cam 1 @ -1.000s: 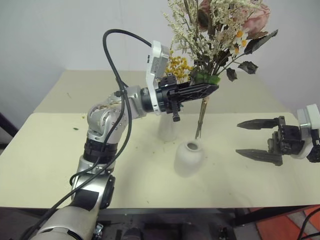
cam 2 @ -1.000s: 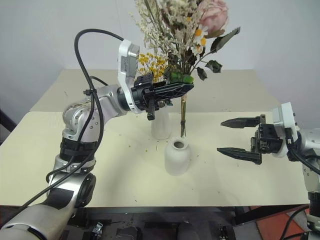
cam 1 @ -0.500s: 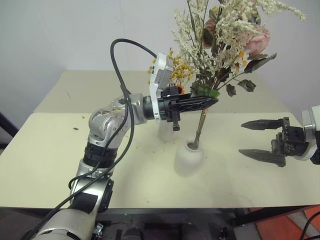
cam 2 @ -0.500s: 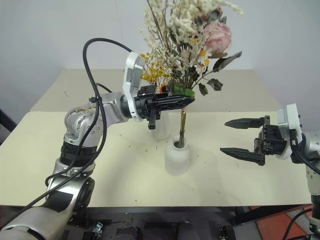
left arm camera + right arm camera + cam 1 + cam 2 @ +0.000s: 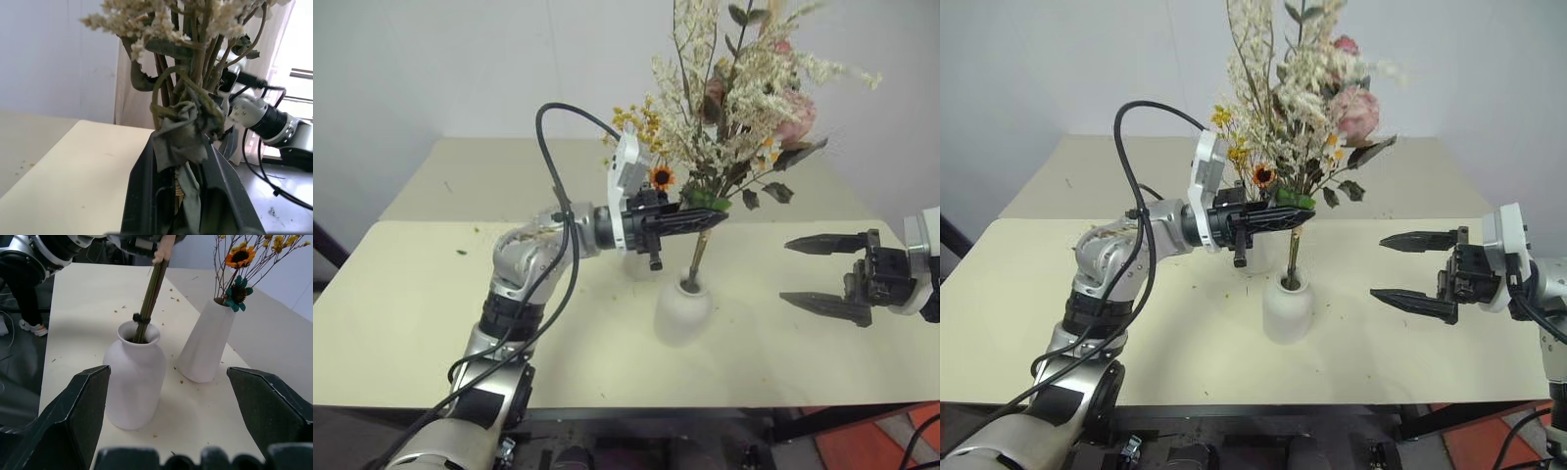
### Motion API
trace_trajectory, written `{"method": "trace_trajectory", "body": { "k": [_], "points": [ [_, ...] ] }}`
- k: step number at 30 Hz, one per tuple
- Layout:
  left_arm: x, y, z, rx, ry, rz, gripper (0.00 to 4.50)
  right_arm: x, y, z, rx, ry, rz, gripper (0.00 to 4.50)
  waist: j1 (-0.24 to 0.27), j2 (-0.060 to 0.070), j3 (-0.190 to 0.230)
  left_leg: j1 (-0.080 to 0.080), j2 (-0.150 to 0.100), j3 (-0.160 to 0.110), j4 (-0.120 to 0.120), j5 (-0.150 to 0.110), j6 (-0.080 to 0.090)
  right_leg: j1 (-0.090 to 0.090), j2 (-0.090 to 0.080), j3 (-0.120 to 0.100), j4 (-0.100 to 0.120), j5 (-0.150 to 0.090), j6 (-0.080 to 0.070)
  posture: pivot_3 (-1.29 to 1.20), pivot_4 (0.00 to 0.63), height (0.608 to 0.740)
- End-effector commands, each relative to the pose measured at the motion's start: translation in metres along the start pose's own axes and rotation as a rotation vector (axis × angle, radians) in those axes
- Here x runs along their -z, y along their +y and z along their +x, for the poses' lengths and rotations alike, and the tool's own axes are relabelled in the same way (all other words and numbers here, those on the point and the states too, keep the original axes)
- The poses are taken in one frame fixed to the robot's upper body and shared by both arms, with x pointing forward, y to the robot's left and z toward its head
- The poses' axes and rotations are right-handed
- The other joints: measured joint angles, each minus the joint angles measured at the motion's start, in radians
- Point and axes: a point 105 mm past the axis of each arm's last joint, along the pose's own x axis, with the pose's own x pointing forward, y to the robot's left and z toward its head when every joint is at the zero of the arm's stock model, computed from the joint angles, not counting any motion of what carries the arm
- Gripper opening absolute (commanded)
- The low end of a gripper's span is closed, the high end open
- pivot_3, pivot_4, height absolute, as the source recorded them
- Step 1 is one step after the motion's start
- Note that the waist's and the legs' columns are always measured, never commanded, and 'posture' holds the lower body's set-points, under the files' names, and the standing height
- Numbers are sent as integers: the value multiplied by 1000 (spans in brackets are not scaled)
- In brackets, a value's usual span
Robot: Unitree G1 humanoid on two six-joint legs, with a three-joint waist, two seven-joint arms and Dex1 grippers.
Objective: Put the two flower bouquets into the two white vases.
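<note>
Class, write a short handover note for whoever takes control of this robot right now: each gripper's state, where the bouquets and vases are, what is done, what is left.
Left gripper: shut on the large bouquet, just above the short round vase.
Right gripper: open, holding nothing, off to the right of the vases.
Done: the yellow-orange bouquet stands in the tall cone vase.
Under way: the large bouquet's stems are in the round vase's neck.
Left: probably lower the bouquet fully, open the fingers, draw the arm clear.

A cream table (image 5: 431,294) carries scattered small plant debris (image 5: 146,308). A plain pale wall (image 5: 460,69) stands behind. An orange-red floor patch (image 5: 871,441) lies beside the table's near edge.
</note>
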Motion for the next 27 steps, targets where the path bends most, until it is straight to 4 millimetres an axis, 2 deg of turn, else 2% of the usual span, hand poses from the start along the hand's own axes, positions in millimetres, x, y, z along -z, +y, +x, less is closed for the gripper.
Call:
{"method": "trace_trajectory", "body": {
  "k": [1,15,16,18,27],
  "points": [
    [-4,-4,1,14,-26,64,125,-13,0,-3,12,-28,-50,4500,0,0,0,0,0,0,0,0,0,0,0,0,0,0,0,0,150,740],
    [26,-12,-9,23,36,21,125,-12,2,-3,23,-36,-47,4500,0,0,0,0,0,0,0,0,0,0,0,0,0,0,0,0,150,740],
    [28,-13,-9,25,41,17,839,-12,2,-3,24,-36,-47,4500,0,0,0,0,0,0,0,0,0,0,0,0,0,0,0,0,150,740],
    [31,-15,-10,25,51,7,1325,-12,1,-4,27,-35,-47,4500,0,0,0,0,0,0,0,0,0,0,0,0,0,0,0,0,150,740],
    [30,-17,-25,17,83,28,4131,-14,0,-5,24,-37,-37,4500,-1,0,0,0,0,0,0,0,0,0,0,0,0,0,0,0,150,740]
  ]
}}
